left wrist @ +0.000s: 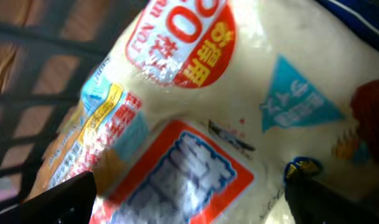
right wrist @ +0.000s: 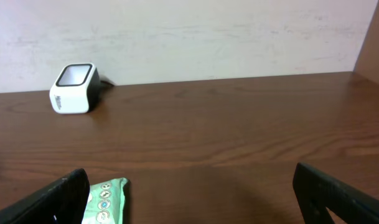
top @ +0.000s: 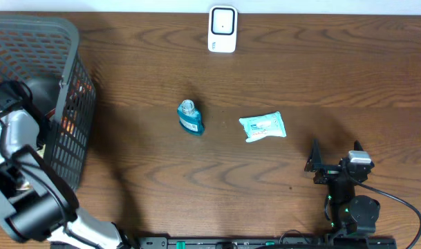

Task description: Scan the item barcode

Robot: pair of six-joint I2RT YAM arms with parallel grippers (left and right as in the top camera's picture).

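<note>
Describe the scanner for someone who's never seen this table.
On the wooden table, look along the far edge by the wall, near its middle. The scanner is the white box with a dark window; the blue bottle and teal wipes pack lie mid-table.

Dark brown wooden table with strong wavy grain fills the scene. Its far edge meets a plain off-white wall, faintly scuffed. Tan panel at the far right corner. Soft, even light, dull sheen on the tabletop.

table: dark grained wood, smooth; basket: grey plastic; packet: glossy film; scanner: white plastic
</note>
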